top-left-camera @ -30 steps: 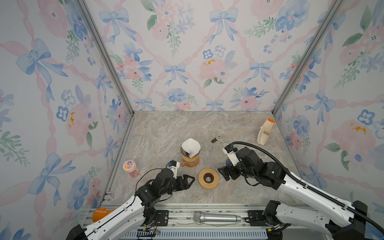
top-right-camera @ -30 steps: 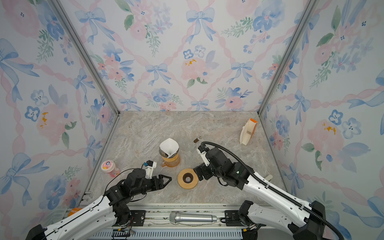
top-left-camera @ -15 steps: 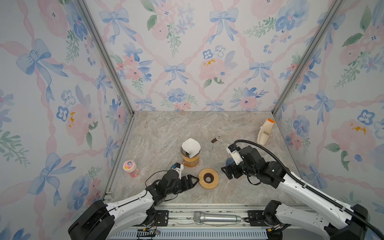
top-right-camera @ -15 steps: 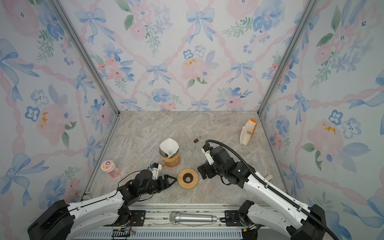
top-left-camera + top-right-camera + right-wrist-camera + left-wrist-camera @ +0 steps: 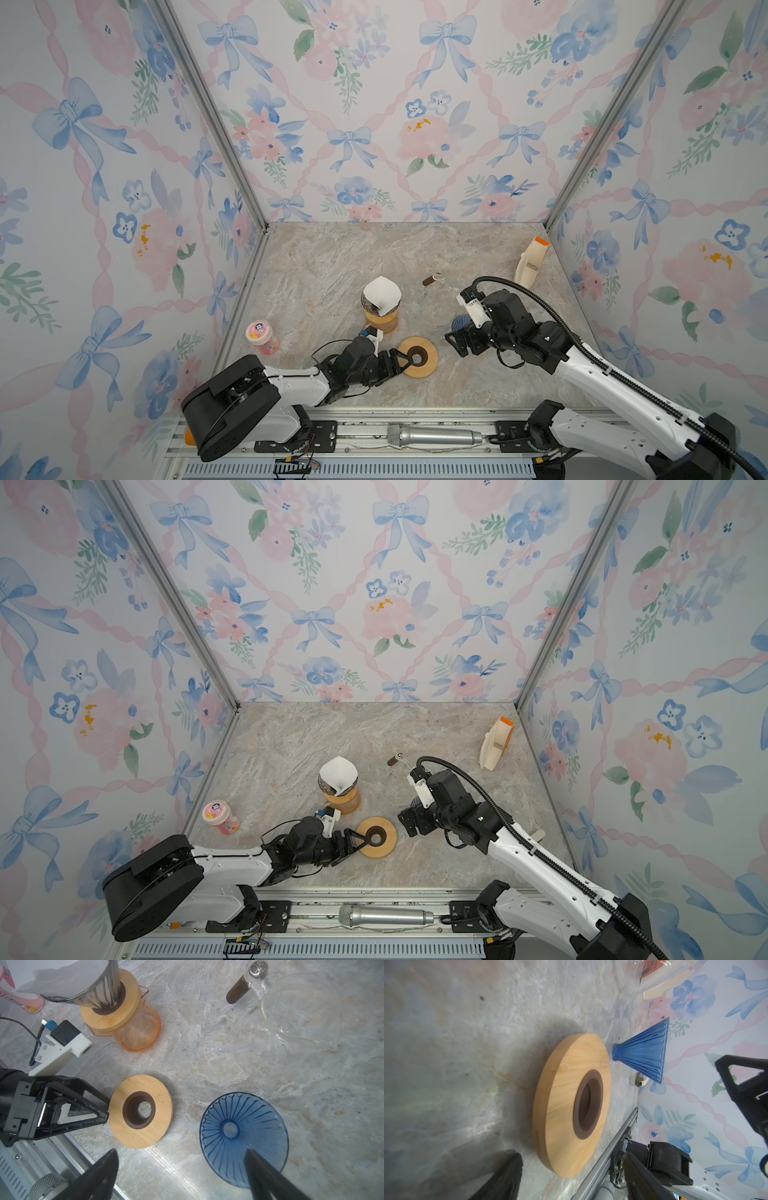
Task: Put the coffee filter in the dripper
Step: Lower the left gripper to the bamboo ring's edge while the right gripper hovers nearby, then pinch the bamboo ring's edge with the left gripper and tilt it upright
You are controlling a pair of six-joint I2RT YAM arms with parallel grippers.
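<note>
- The white coffee filter (image 5: 381, 293) stands opened inside the smoky ribbed dripper (image 5: 99, 991). That dripper sits on the orange carafe (image 5: 141, 1030), near the middle of the surface (image 5: 332, 266).
- The left hand (image 5: 404, 360) is low near the front edge, its fingers apart with nothing between them. Its tips are at the rim of the wooden ring (image 5: 428, 368), which lies flat. The filter is just behind this hand, untouched.
- The right hand (image 5: 456, 344) is spread wide and empty, with one finger over the rim of the blue dripper (image 5: 259, 1118), which stands mouth-up. In both top views the filter is to this hand's left, apart from it.
</note>
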